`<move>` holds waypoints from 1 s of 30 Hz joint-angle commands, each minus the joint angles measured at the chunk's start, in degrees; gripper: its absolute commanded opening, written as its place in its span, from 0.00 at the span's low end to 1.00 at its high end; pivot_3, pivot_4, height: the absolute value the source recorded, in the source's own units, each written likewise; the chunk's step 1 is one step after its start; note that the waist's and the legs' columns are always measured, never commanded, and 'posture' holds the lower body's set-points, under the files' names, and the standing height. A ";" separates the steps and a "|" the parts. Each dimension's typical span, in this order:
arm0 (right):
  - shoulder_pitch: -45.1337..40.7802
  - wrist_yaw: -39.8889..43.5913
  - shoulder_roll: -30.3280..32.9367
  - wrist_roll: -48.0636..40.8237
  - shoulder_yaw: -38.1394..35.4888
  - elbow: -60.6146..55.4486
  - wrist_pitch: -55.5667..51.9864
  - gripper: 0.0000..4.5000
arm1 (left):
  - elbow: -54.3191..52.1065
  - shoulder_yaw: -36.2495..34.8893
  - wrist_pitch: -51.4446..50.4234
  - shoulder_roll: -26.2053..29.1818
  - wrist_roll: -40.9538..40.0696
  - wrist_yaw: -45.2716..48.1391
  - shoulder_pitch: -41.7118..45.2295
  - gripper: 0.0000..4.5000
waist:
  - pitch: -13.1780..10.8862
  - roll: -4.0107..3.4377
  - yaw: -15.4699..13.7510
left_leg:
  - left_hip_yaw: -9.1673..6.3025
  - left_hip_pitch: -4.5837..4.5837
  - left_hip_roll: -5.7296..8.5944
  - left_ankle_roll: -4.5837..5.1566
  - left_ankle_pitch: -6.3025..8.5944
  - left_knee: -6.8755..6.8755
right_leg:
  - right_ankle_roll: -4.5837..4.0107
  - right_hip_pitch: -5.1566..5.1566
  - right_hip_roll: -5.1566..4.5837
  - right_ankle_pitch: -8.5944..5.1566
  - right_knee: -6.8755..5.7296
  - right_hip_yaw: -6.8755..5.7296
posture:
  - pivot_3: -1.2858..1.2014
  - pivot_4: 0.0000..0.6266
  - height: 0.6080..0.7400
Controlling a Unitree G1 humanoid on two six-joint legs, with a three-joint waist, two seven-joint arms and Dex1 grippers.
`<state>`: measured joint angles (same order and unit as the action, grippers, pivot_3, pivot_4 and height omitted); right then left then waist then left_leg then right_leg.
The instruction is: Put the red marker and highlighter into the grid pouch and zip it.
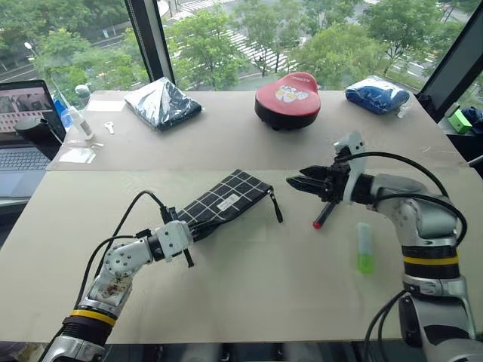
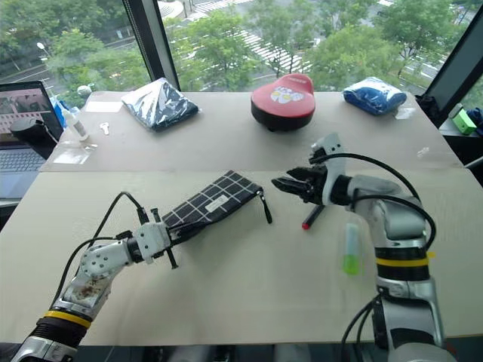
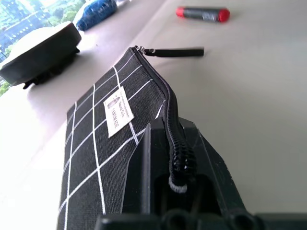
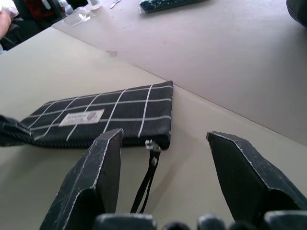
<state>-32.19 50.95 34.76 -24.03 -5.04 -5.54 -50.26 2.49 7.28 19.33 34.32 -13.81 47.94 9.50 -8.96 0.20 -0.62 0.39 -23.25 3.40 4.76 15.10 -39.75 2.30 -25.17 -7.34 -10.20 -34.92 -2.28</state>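
Clearly: left gripper [image 1: 198,230] clamps grid pouch [image 1: 226,202], label illegible; right gripper [image 1: 296,182] open.

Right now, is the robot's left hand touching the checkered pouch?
Touching. In the left wrist view the left gripper is shut on the end of the grid pouch, with the zipper edge pinched between its fingers.

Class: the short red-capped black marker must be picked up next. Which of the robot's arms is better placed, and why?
Right. The right gripper is open beside the red-capped black marker, while the left gripper is shut on the black grid-lined fabric pouch.
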 commanded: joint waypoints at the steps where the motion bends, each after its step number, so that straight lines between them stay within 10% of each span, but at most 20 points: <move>1: 2.00 -0.56 1.30 1.42 3.80 -4.19 2.28 0.70 | -4.26 -1.69 -4.34 0.67 -4.26 2.69 -0.37 0.00 | -0.01 0.01 0.28 | 0.03 0.01 0.00 0.01 0.01 0.00 | 0.00 0.01 0.00 0.00 0.03 0.02 | 0.52 0.24 1.00; 27: -6.80 -13.47 -10.99 8.59 11.41 12.70 4.82 0.70 | -10.98 -4.08 -12.68 -3.76 -6.62 2.29 -1.17 0.00 | -0.02 0.04 0.08 | 0.06 0.03 0.04 -0.12 -0.08 -0.03 | -0.01 0.02 0.08 0.00 0.01 0.03 | 0.52 0.24 1.00; 30: -6.47 -11.84 -10.68 8.04 11.27 12.00 5.75 0.54 | -10.99 -4.38 -12.72 -3.74 -6.55 2.04 -1.18 0.00 | -0.02 0.04 0.10 | 0.06 0.03 0.05 -0.11 -0.08 -0.03 | -0.01 0.03 0.08 0.00 0.01 0.03 | 0.52 0.24 1.00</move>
<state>-37.92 37.93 23.72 -15.49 6.71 7.91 -46.34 -6.33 4.26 7.01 30.76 -20.29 50.49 8.27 -8.98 0.24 -0.51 0.44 -23.22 3.45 4.64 15.03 -39.78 2.29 -25.15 -7.26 -10.20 -34.91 -2.25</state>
